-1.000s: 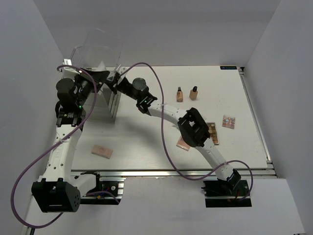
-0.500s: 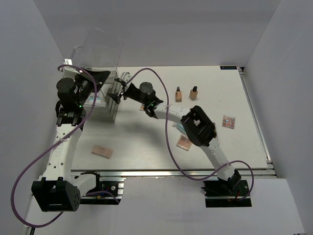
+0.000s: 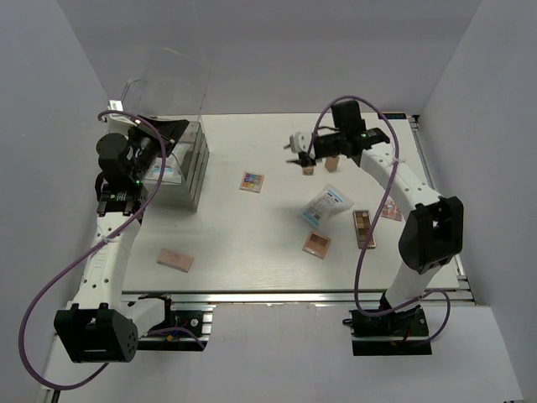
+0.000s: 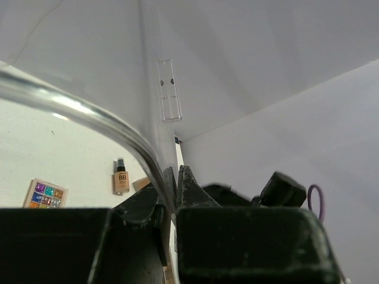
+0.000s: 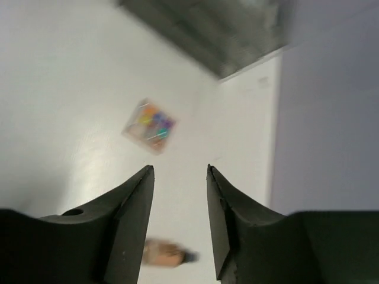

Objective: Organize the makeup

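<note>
My left gripper point(image 3: 186, 139) is shut on the rim of the large clear bin point(image 3: 168, 80) at the back left; the left wrist view shows the jaws point(image 4: 176, 171) pinching the clear wall point(image 4: 89, 109). My right gripper point(image 3: 298, 154) is open and empty, above the table beside two beige bottles point(image 3: 333, 162). Its jaws point(image 5: 179, 170) frame bare table, with a colourful square palette point(image 5: 151, 125) beyond and a blurred bottle point(image 5: 166, 253) below. The palette point(image 3: 252, 181) lies mid-table. A white-blue packet point(image 3: 325, 206), a long palette point(image 3: 363, 228) and a peach compact point(image 3: 317, 244) lie right of centre.
Another peach compact point(image 3: 175, 259) lies at the front left. A second square palette point(image 3: 391, 210) is partly behind the right arm. A white-blue item point(image 3: 164, 174) sits inside the bin. A metal rail point(image 3: 436, 193) runs along the table's right edge.
My right arm has swung from the bin at the left to the back right by the bottles. The colourful square palette and the packet now show uncovered. The left arm has not moved.
</note>
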